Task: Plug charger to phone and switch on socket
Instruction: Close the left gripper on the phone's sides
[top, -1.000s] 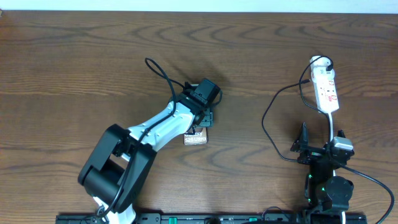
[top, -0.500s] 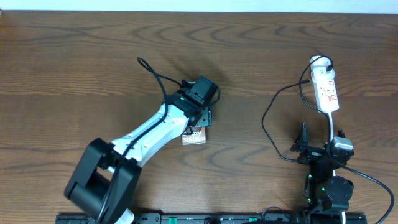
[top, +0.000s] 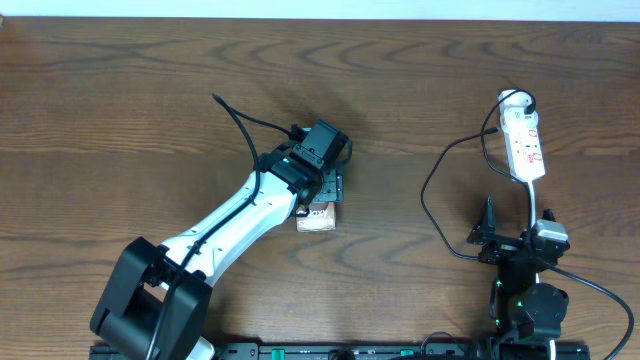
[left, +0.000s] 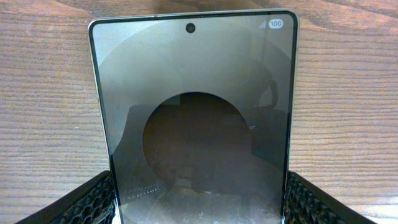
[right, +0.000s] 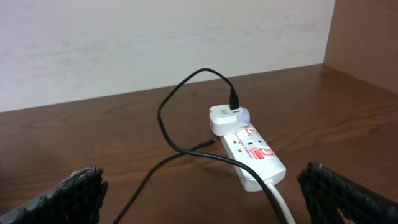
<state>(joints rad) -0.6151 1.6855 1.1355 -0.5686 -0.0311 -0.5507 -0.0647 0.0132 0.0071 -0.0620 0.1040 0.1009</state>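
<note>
The phone (top: 318, 218) is held above the wooden table at the centre, with white lettering showing below my left gripper (top: 322, 190). In the left wrist view the phone (left: 196, 93) fills the frame screen-up, with a dark round reflection on it. My left gripper (left: 199, 193) has a finger against each long edge. The white socket (top: 526, 145) lies at the far right and also shows in the right wrist view (right: 252, 155). The charger cable (top: 428, 190) runs from the socket's white plug and loops toward my right arm; its loop shows in the right wrist view (right: 163, 118). I cannot make out its tip. My right gripper (top: 515, 232) is open and empty near the socket, its fingers (right: 202, 186) wide apart.
The socket's white lead (top: 535, 200) runs down to the right arm's base. A black rail (top: 330, 352) lines the table's front edge. A pale wall (right: 155, 43) stands behind the table.
The left arm's elbow and base link have swung left and lower. Its gripper stays over the phone, which has risen slightly. The right arm, socket and cable have not moved.
</note>
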